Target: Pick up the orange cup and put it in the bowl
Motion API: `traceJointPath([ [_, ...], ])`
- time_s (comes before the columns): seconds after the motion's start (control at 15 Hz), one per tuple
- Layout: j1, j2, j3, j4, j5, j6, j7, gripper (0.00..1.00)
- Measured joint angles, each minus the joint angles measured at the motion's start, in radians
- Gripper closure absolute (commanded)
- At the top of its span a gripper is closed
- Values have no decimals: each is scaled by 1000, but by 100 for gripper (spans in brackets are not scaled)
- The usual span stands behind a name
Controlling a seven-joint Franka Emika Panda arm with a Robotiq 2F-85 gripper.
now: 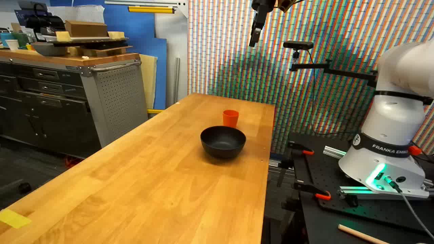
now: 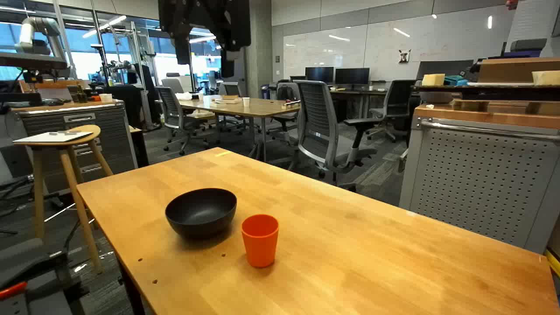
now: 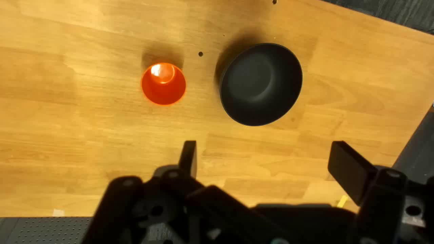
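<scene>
The orange cup point(image 1: 230, 118) stands upright on the wooden table in both exterior views point(image 2: 260, 241). In the wrist view the cup point(image 3: 163, 83) is seen from above and looks empty. The black bowl point(image 1: 223, 141) stands upright beside the cup, apart from it, and also shows in an exterior view point(image 2: 201, 214). In the wrist view the bowl point(image 3: 261, 84) lies right of the cup and holds nothing. My gripper point(image 3: 263, 149) is wide open with nothing between its fingers. It hangs high above the table in both exterior views point(image 1: 253, 40) point(image 2: 205, 63).
The wooden table point(image 1: 162, 183) carries the cup and bowl; its edge runs close to the bowl. A camera on a bracket point(image 1: 298, 44) stands near the arm's base point(image 1: 383, 162). A cabinet with a perforated side point(image 2: 477, 175) and an office chair point(image 2: 323, 127) stand beyond the table.
</scene>
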Motion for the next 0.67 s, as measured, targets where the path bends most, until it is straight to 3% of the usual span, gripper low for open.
traceJointPath([
  [0.33, -22, 35, 34, 12, 0, -1, 70, 0],
  [0.67, -32, 289, 108, 135, -3, 5, 272, 0],
])
